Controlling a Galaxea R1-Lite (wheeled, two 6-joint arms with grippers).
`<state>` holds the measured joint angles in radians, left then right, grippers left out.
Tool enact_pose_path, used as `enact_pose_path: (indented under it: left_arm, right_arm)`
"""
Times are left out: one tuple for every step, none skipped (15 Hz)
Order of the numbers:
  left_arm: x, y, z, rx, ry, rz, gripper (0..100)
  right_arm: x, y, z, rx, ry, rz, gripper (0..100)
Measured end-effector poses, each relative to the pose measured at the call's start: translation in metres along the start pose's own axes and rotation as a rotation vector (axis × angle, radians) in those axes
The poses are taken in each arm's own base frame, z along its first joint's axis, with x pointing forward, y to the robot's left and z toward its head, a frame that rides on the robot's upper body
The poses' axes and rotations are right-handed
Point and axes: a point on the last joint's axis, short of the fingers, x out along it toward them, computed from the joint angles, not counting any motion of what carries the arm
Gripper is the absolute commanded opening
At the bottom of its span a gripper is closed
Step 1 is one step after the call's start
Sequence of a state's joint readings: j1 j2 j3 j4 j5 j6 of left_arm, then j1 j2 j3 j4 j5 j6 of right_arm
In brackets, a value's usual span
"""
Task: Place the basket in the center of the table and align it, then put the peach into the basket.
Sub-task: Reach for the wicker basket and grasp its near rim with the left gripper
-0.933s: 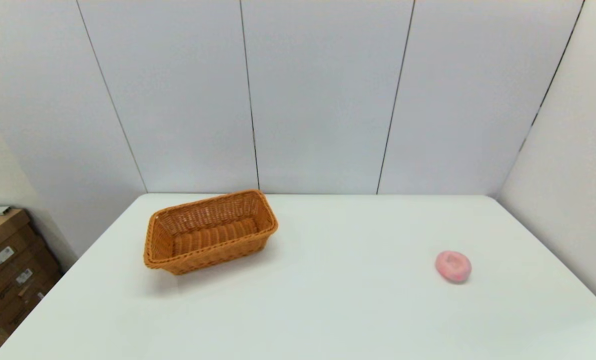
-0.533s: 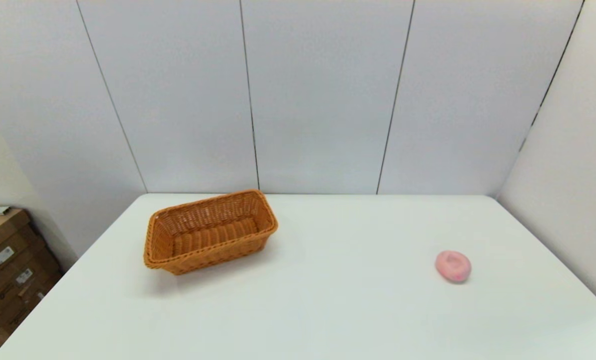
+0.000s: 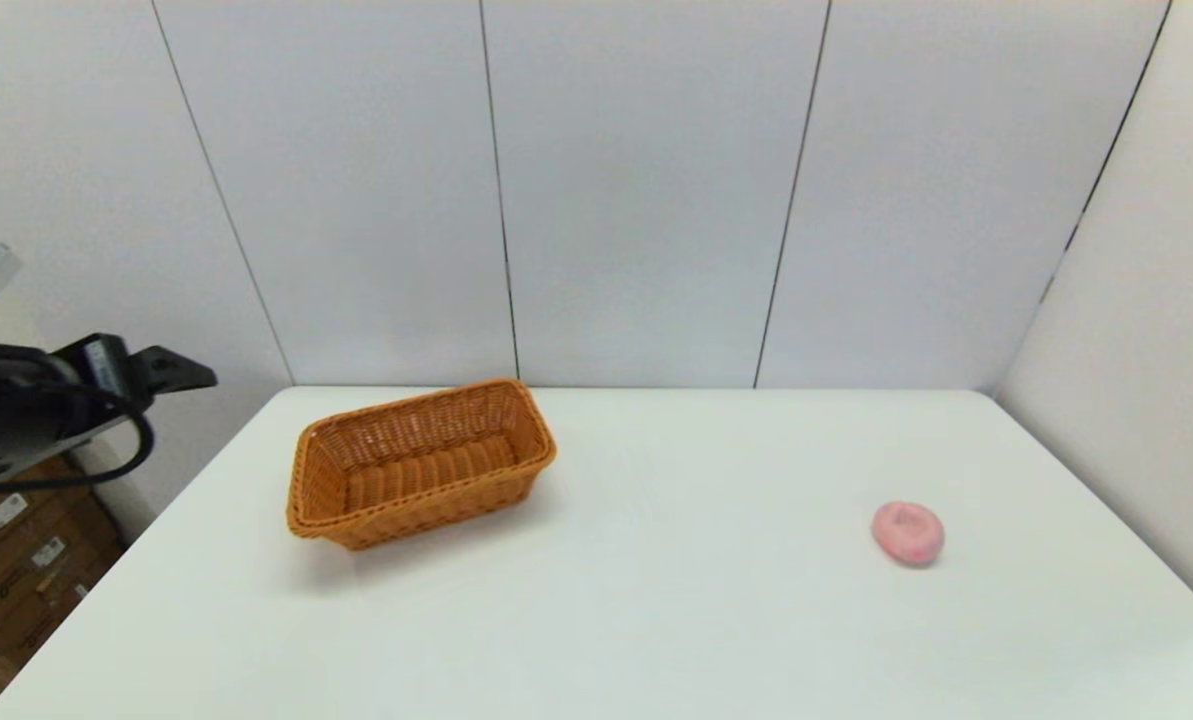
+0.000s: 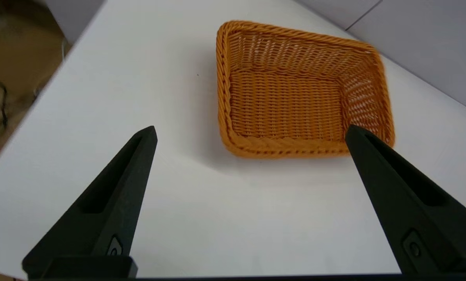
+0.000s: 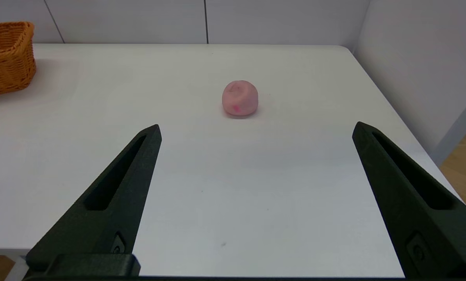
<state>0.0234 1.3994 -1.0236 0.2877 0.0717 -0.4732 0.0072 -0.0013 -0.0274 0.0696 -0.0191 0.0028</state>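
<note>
At far left of the white counter (image 3: 656,620), rectangular orange-brown wicker basket (image 3: 419,462) sits skewed, just ahead of the released left end effector (image 4: 250,132); right end effector (image 5: 256,130) released too.

The room is bright and evenly lit, soft light from overhead. The basket (image 3: 419,462) throws a faint, blurred shadow onto the table (image 3: 656,620) on its near and left sides; from the left wrist the same shadow lies pale along the rim facing the camera. The peach (image 3: 907,533) has only a thin dark smudge under it. No hard glare shows on the white top, just a mild sheen. The boxes (image 3: 16,560) left of the basket sit dimmer and soft.
</note>
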Motion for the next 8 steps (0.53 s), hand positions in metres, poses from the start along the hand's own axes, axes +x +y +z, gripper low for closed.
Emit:
enact_pose_path:
  left_arm:
    - [0.027,-0.007,0.007,-0.022,0.058,0.026,100]
    - [0.051,-0.013,0.011,-0.044,0.109,0.05,100]
    - [0.075,-0.018,0.012,-0.068,0.159,0.074,100]
    - [0.099,-0.021,0.011,-0.089,0.214,0.103,100]
    - [0.121,-0.023,0.008,-0.098,0.264,0.131,100]
    - [0.141,-0.023,0.003,-0.105,0.308,0.152,100]
    - [0.161,-0.024,-0.002,-0.111,0.355,0.167,100]
    - [0.179,-0.024,-0.007,-0.116,0.392,0.177,100]
  right_arm:
    - [0.0,0.0,0.0,0.002,0.0,0.0,100]
    - [0.0,0.0,0.0,0.001,0.0,0.0,100]
    - [0.0,0.0,0.0,0.0,0.001,0.0,100]
    - [0.0,0.0,0.0,-0.001,0.002,0.0,100]
    - [0.0,0.0,0.0,-0.001,0.002,0.0,100]
    - [0.0,0.0,0.0,-0.001,0.001,-0.001,100]
    - [0.0,0.0,0.0,-0.001,0.001,-0.001,100]
    - [0.0,0.0,0.0,-0.001,0.0,-0.001,100]
